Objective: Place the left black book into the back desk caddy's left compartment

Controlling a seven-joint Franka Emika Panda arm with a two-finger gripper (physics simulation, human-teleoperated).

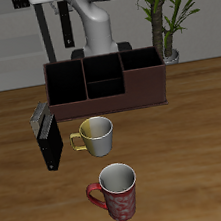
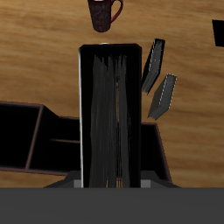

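Wooden table (image 1: pixel 188 141) under everything, its brown grain running plainly across both views. The book (image 2: pixel 110 114) is off the table and in the gripper (image 2: pixel 111 180), whose jaws are closed on it from either side. In the wrist view the book stands on edge and fills the middle, its page edges facing the camera. From the exterior view a dark slab (image 1: pixel 66 26) hangs under the arm high above the table's back; it looks like the same book, though the gripper itself is cut off there.

Below it is the caddy (image 1: pixel 145 89), a long, low reddish-brown box along the back of the table. The left compartment (image 1: pixel 66 85) is the end section with black inner walls, and nothing shows inside it. Next to it are two small sections, one behind the other, then the wider brown end. In the wrist view the held book covers part of the caddy, with dark sections showing on both sides of it.

Two more books (image 1: pixel 47 139) lean together on the table just in front of the caddy's black end, apart from it. A pale mug (image 1: pixel 96 135) stands beside them, and a red mug (image 1: pixel 119 192) is nearer the front edge. A plant (image 1: pixel 165 13) rises behind the caddy's brown end.
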